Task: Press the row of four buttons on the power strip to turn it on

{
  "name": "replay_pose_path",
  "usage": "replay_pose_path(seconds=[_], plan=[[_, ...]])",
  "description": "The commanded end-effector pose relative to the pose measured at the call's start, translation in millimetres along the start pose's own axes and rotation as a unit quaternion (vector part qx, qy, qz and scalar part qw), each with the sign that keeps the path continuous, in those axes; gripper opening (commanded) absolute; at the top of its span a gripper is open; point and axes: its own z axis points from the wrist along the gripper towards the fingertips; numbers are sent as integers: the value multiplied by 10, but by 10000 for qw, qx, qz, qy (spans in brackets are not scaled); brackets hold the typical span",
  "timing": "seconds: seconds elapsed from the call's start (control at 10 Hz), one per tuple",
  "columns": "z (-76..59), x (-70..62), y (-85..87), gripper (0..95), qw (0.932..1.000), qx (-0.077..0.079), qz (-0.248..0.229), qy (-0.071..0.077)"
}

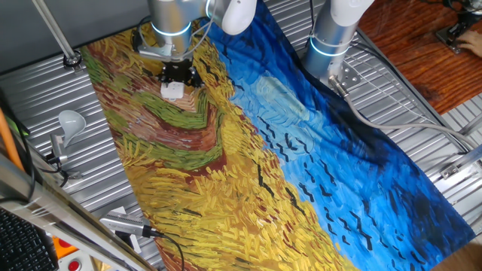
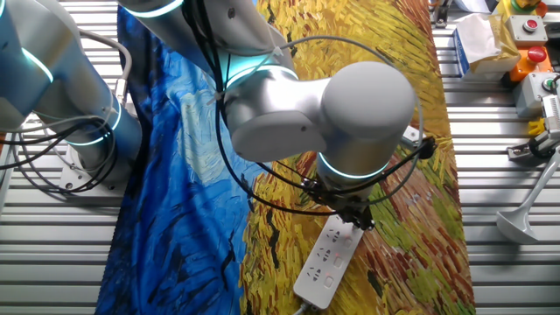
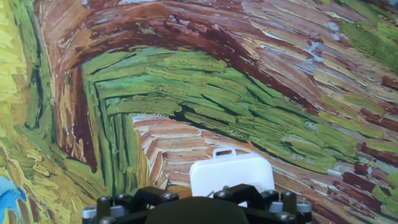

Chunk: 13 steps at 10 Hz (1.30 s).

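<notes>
Silver-grey arm here, fat rounded links, smooth satin shells, and a glowing cyan ring at each joint. Black cables loop loosely around the wrist in wide arcs. The hand is black and blocky under the pale wrist. From the hand view, its dark housing carries a row of small silver screw heads along the edge.

Arm bent low, wrist pointing down

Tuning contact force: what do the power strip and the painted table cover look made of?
Power strip: looks like hard white plastic, smooth with a slight sheen and moulded sockets. Table cover: probably printed cloth; folds and ripples show along its blue edge, matte finish.
</notes>
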Motion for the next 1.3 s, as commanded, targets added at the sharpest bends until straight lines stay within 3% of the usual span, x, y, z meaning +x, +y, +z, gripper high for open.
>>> replay_pose_path(seconds=[0.1,1.3], plan=[[136,4,-10,950,10000,5,-25,-27],[255,-20,-12,950,10000,55,-59,4]])
